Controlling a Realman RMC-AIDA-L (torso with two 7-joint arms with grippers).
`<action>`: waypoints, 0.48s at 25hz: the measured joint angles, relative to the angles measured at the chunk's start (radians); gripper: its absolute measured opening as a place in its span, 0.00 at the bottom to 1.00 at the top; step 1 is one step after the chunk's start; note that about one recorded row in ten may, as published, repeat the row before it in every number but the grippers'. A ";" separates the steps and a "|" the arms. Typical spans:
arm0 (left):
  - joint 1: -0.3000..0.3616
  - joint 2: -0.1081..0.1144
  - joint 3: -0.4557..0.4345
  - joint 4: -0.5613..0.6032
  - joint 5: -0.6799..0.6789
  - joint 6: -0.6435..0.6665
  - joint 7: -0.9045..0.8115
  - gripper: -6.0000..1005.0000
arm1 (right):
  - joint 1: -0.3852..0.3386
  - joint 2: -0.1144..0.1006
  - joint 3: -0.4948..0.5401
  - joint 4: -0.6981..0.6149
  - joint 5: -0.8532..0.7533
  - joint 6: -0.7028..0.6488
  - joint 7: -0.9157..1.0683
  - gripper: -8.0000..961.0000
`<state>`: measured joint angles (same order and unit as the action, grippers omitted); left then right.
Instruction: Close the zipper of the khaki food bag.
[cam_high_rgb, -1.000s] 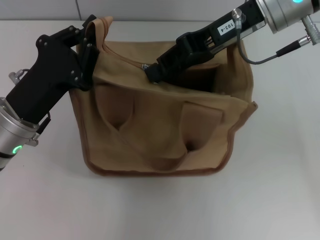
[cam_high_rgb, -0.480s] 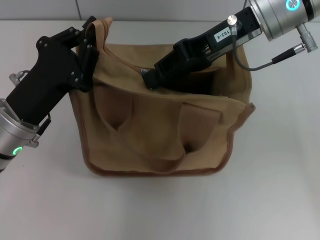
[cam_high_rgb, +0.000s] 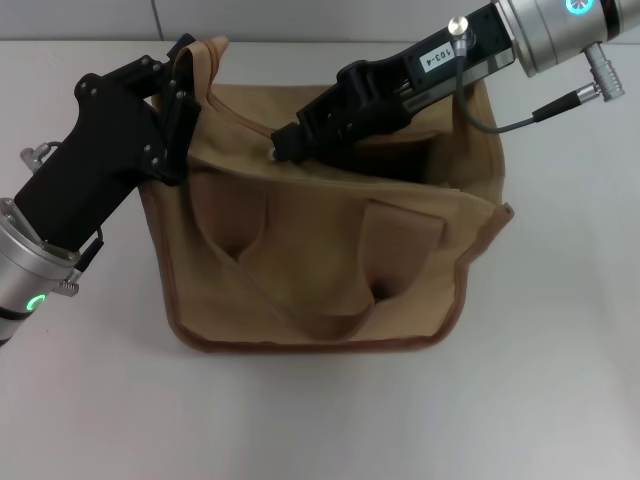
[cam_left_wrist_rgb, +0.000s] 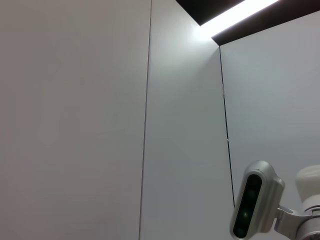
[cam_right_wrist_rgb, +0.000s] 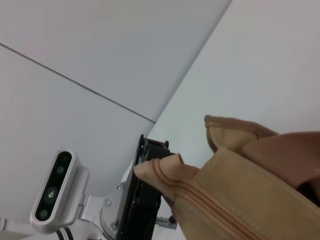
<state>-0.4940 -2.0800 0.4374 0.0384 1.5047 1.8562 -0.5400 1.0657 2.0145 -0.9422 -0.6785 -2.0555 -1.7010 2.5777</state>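
Note:
The khaki food bag (cam_high_rgb: 320, 270) stands on the white table with its handles folded down against its front. My left gripper (cam_high_rgb: 183, 88) is shut on the bag's top left end and holds it up; it also shows in the right wrist view (cam_right_wrist_rgb: 146, 187), pinching the fabric end tab. My right gripper (cam_high_rgb: 285, 146) reaches over the bag's top and is shut on the zipper's silver slider (cam_high_rgb: 274, 153). The closed zipper line (cam_right_wrist_rgb: 220, 212) runs from that tab toward the right wrist camera. Right of the slider the bag's mouth (cam_high_rgb: 400, 160) gapes open.
The white table (cam_high_rgb: 560, 330) surrounds the bag, with a wall behind it. The right arm's grey cable (cam_high_rgb: 540, 105) hangs above the bag's right end. The left wrist view shows only wall panels, a ceiling light and a wrist camera (cam_left_wrist_rgb: 252, 205).
My right gripper has moved left along the bag's top with the slider, closer to my left gripper. The left gripper and the bag's body have stayed put.

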 joint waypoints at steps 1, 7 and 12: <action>0.000 0.000 0.000 0.000 0.000 0.000 0.000 0.03 | 0.002 0.000 -0.004 0.003 0.000 0.000 0.000 0.22; 0.000 0.000 0.001 0.000 0.000 0.000 0.000 0.03 | -0.001 -0.001 -0.001 0.004 0.000 0.001 -0.001 0.22; 0.000 0.000 0.001 0.000 0.000 0.000 0.000 0.03 | -0.012 -0.002 0.006 0.005 0.001 0.001 -0.001 0.22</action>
<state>-0.4939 -2.0801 0.4387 0.0383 1.5048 1.8560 -0.5395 1.0541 2.0128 -0.9359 -0.6731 -2.0542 -1.6997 2.5763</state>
